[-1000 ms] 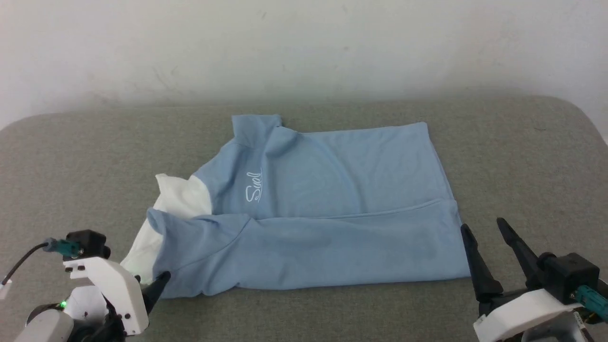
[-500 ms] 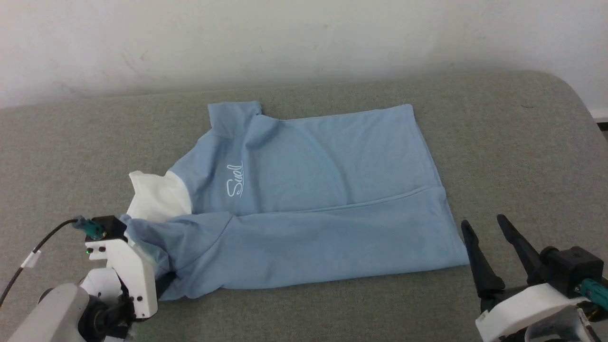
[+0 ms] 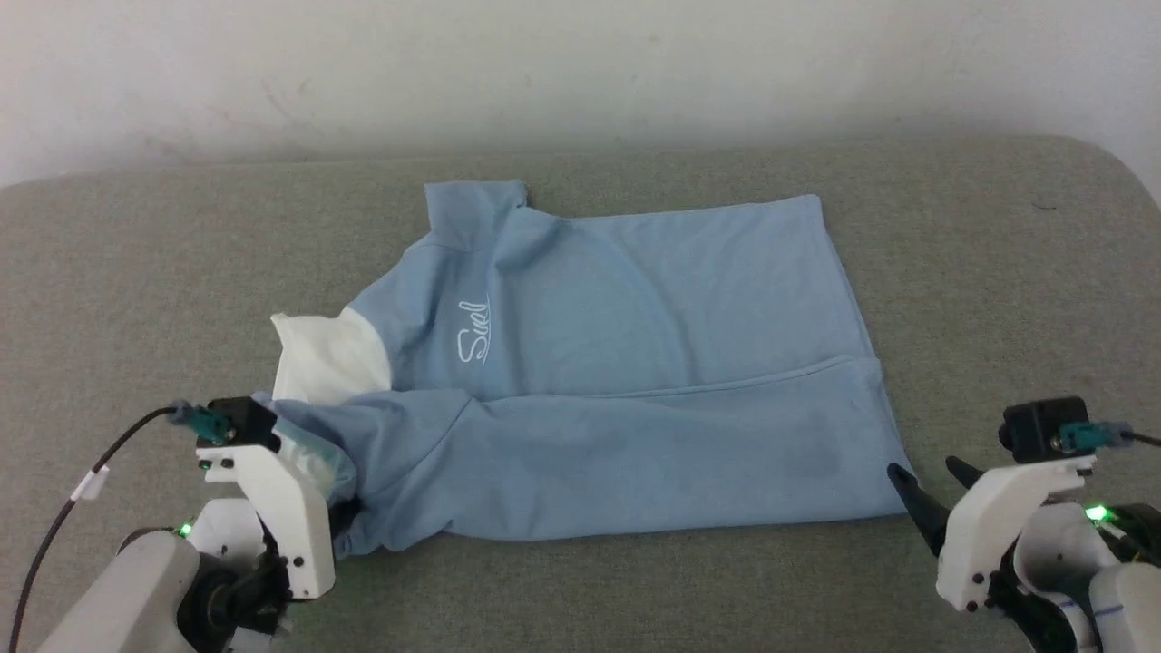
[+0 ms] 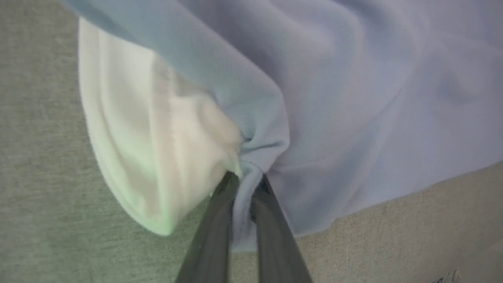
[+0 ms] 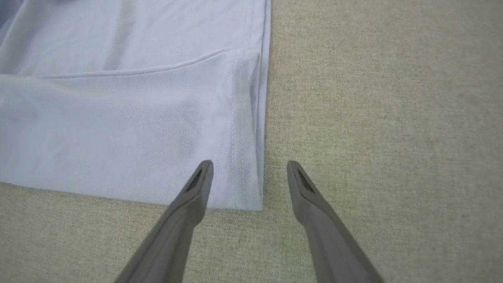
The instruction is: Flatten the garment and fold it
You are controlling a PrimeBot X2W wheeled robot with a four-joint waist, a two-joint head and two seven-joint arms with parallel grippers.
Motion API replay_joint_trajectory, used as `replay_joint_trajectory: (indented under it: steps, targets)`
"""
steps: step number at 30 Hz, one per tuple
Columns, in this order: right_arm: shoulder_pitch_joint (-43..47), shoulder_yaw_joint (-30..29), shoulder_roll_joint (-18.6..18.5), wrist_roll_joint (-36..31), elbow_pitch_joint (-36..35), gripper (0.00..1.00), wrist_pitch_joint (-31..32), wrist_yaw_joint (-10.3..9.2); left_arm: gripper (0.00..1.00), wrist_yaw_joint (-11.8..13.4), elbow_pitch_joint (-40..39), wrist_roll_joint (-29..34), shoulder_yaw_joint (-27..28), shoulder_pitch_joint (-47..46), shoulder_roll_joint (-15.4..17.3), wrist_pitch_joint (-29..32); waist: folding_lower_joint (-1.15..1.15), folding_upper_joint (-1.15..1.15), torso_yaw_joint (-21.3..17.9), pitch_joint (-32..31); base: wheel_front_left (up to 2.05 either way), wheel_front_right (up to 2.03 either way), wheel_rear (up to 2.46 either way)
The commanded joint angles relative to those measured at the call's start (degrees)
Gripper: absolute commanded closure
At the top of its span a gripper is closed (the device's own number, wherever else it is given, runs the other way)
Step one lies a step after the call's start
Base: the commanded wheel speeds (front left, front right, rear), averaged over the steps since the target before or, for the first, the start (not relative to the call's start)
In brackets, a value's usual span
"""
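Observation:
The garment (image 3: 635,363), a light blue shirt with white script on the chest, lies on the table with its near side folded over the middle. Its white collar (image 3: 326,358) sticks out at the left. My left gripper (image 3: 345,519) is shut on the bunched near-left edge. In the left wrist view its fingers (image 4: 220,220) pinch blue cloth (image 4: 353,98) right beside the white collar (image 4: 137,137). My right gripper (image 3: 923,469) is open at the near-right hem corner. In the right wrist view it (image 5: 249,163) straddles the hem edge of the garment (image 5: 118,118), one finger over cloth and one over table.
The grey-green padded table (image 3: 136,272) reaches well beyond the garment at left and right. A pale wall (image 3: 580,63) runs behind its far edge. A black cable (image 3: 82,490) hangs off my left wrist.
My left gripper moved in under the near-left edge and shut on it, bunching the cloth. My right gripper tipped down toward the near-right hem corner and stays open. The head camera shifted.

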Motion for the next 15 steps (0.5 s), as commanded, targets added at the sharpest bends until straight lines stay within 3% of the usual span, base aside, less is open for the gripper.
replay_joint_trajectory:
  steps: [1, 12, 13, 14, 15]
  targets:
    - [-1.6, 0.5, -0.2, 0.3, 0.9, 0.00, 0.7, -0.03, 1.00, -0.3, -0.5, 0.4, -0.9, 1.1, -1.2, -0.1, -0.01, 0.00, 1.3, 0.6, 0.00, 0.00, 0.00]
    - [-11.8, 5.7, -0.2, 2.7, 18.6, 0.00, 9.5, -0.03, 1.00, 0.1, -6.0, 1.4, -0.9, 0.0, -0.6, -0.8, -0.01, 0.00, 3.5, 2.3, 0.00, 0.00, 0.00]
    - [-12.1, 6.4, 0.0, 3.2, 19.8, 0.45, 11.0, -0.03, 1.00, 0.1, -6.1, 1.4, -1.0, 0.1, -0.6, -0.8, -0.01, 0.00, 3.6, 2.4, 0.00, 0.00, 0.00]
    - [-12.4, 6.9, 0.3, 3.8, 20.5, 0.65, 12.0, -0.03, 1.00, 0.1, -6.2, 1.3, -1.0, 0.1, -0.6, -0.8, -0.01, 0.00, 3.6, 2.4, 0.00, 0.00, 0.00]
    - [-12.6, 7.1, 0.6, 4.6, 21.2, 1.00, 12.9, -0.03, 1.00, 0.2, -6.3, 1.3, -1.1, 0.2, -0.7, -0.8, -0.01, 0.00, 3.6, 2.4, 0.00, 0.00, 0.00]
